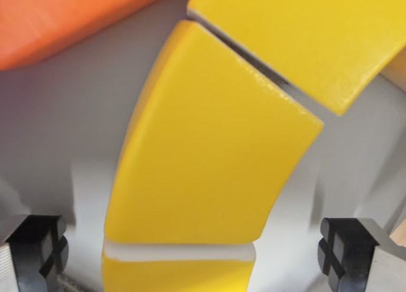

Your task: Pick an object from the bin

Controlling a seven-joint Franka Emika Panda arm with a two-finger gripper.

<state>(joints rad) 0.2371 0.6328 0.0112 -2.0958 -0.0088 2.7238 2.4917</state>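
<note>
Wrist view looks straight down at close range onto a pale grey surface (63, 127), which may be the floor of the bin, though no rim or wall shows to confirm it. On it lie 3 glossy yellow curved blocks, smooth like painted wood or plastic, set end to end in an arc. The middle curved yellow block (209, 146) fills the centre of the picture, wider at its upper end and narrower at its lower one. A second yellow block (304, 38) sits at the upper right, parted from the middle one by a thin dark gap. A third yellow piece (177, 276) shows only as a strip at the bottom edge, separated from the middle block by a narrow pale seam. 1 orange object with a smooth flat face (57, 19) crosses the upper left corner; its full shape is cut off by the frame.

The gripper (193, 247) is spread wide: 2 black finger pads show, 1 pad (41, 247) at the wrist view's left and 1 pad (346, 247) at the wrist view's right, both clear of the blocks. The lower end of the middle yellow block lies between them, untouched on either side.
</note>
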